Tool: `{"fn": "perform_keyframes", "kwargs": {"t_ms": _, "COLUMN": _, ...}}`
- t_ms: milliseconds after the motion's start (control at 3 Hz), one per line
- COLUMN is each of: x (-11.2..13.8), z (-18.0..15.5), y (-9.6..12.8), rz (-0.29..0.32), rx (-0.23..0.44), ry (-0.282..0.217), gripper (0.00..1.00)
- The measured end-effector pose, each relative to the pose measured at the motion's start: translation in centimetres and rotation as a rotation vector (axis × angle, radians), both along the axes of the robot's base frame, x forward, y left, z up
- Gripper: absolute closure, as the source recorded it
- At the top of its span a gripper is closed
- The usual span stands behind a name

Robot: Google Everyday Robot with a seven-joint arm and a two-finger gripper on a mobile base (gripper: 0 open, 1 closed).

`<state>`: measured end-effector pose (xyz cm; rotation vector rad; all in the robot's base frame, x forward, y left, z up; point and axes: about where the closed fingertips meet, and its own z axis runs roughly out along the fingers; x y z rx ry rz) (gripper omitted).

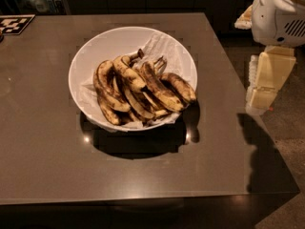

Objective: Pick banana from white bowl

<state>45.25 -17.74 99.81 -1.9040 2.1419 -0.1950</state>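
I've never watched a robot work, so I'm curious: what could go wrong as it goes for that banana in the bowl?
1. The banana lies on a tight pile, so the gripper, out beyond the right edge of the table, might catch a neighbour too.
2. It looks overripe; a squeeze could bruise it.
3. The white bowl may slide if pushed.

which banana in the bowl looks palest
The top banana with the long dark stem, lying over browner ones in the white bowl; gripper hangs right of the table.
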Motion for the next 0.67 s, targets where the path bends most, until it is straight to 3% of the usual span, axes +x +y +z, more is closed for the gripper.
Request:
{"fn": "perform_keyframes", "kwargs": {"t_ms": 333, "x": 0.4, "z": -0.5, "y": 1.4, "rz": -0.003, "rx": 0.019, "ry": -0.007, "gripper": 0.0}}
{"fn": "perform_keyframes", "kwargs": {"t_ms": 667, "x": 0.3, "z": -1.0, "y": 4.6, "rz": 0.011, "rx": -0.016, "ry": 0.003, "gripper": 0.0}}
